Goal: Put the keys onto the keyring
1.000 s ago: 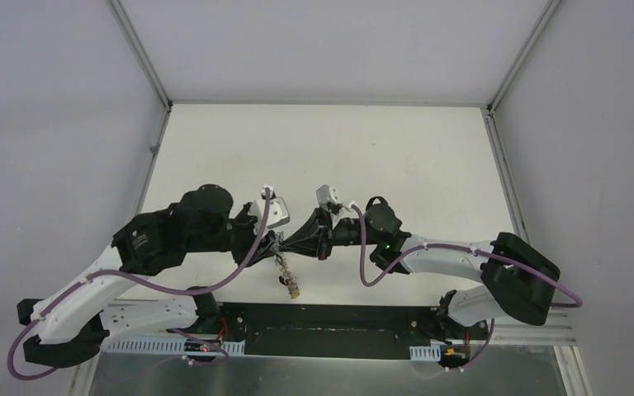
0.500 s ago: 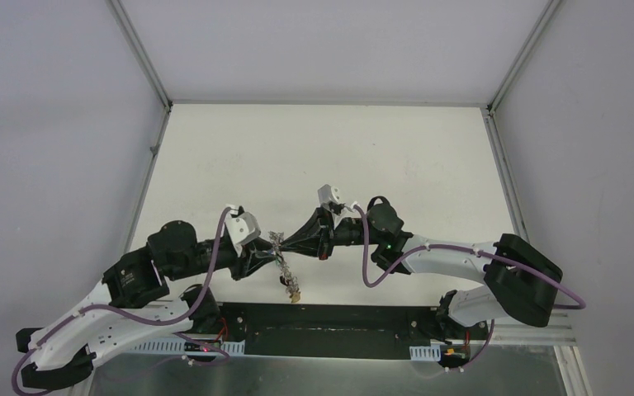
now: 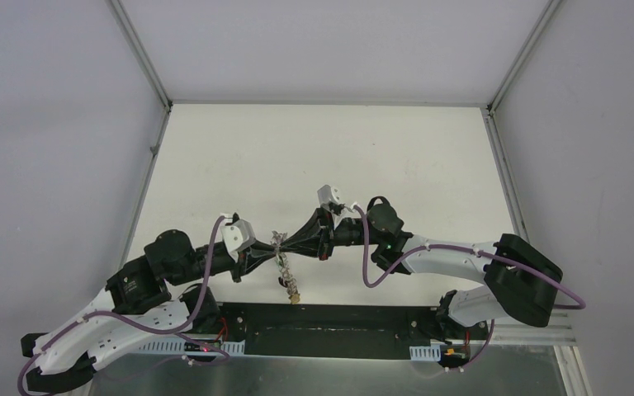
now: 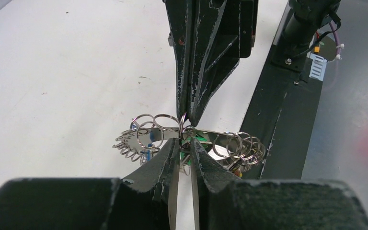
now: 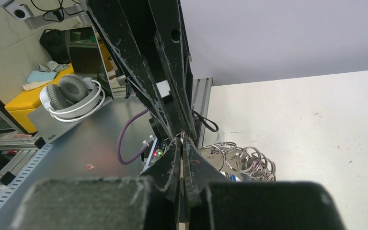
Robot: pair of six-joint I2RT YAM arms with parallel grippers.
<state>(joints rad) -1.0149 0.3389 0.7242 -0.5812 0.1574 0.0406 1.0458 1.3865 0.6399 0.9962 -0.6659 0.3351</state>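
Top view: keyring (image 3: 281, 259) between the grippers too small to tell its parts apart; dangling piece (image 3: 290, 287) on its near side, unidentifiable. Left wrist: left gripper (image 4: 184, 142) covers the ring's middle; pinching or only straddling, unclear. Right wrist: right gripper (image 5: 181, 142) hides part.

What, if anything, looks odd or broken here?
Nothing is spilled or broken. The keyring is held up off the table, pinched by the right gripper, with the left gripper meeting it tip to tip. The right gripper's black fingers look scratched and worn.

White table (image 3: 297, 148), pale grey walls (image 3: 49, 124)
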